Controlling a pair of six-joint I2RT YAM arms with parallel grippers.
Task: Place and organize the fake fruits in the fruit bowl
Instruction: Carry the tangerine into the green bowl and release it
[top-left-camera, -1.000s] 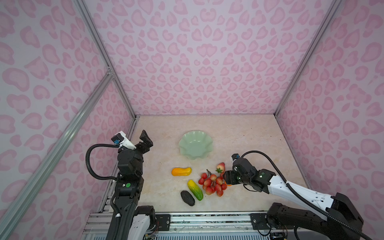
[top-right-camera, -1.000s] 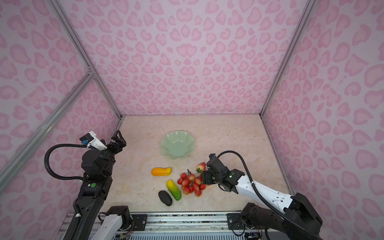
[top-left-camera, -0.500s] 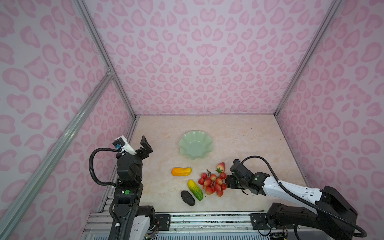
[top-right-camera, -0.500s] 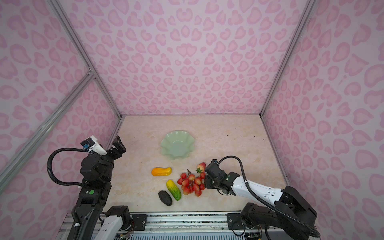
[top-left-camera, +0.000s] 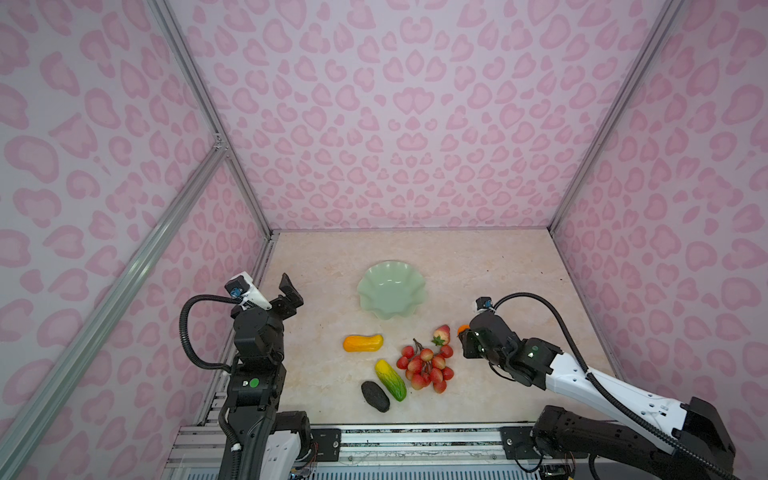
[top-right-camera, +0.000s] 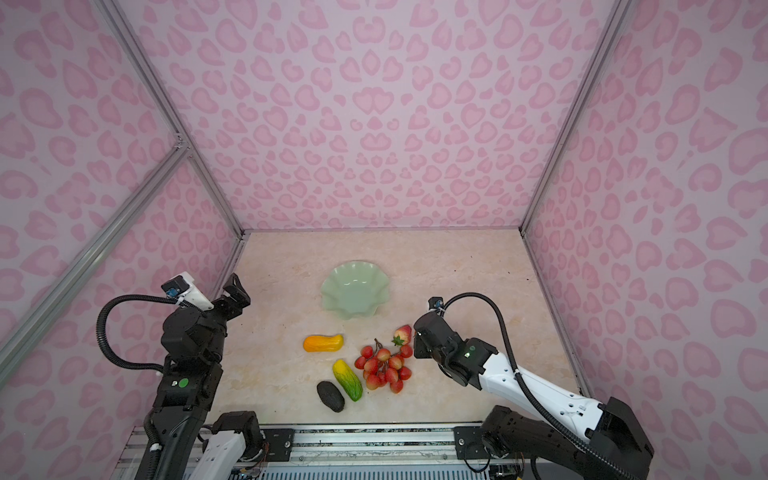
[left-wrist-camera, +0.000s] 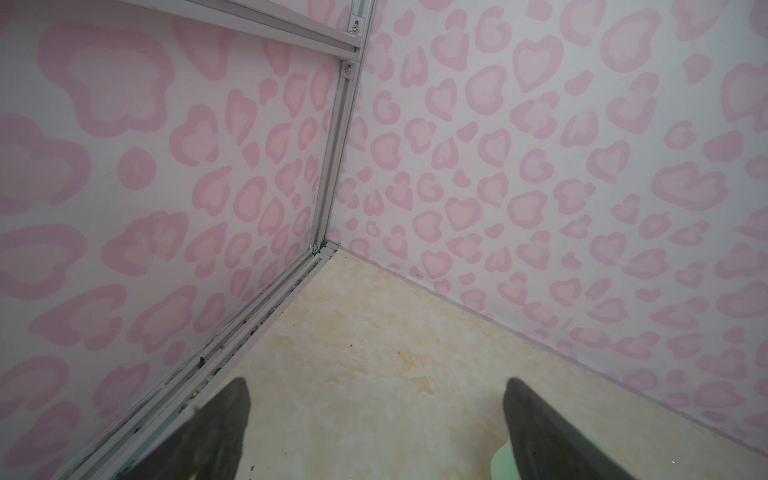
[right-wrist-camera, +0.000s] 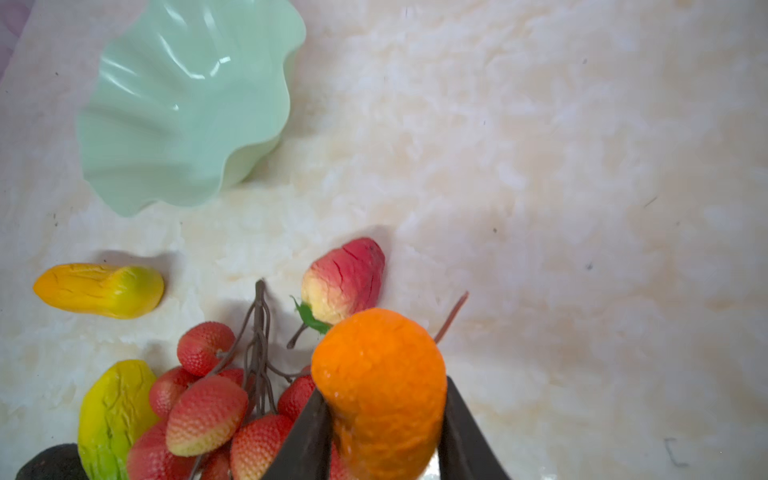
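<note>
My right gripper is shut on the orange ball, just above the table right of the strawberry; in a top view only a bit of that ball shows. The red berry bunch, orange-yellow oblong, yellow-green oblong and dark oval lie on the table in front of the empty mint fruit bowl. My left gripper hangs open and empty near the left wall, far from the fruits.
Pink patterned walls close in the beige table on three sides, with an aluminium rail along the left wall's foot. A sliver of the bowl shows behind one left finger.
The right jaws have closed round the orange ball beside the strawberry. The left arm has sunk a little, its jaws still wide.
</note>
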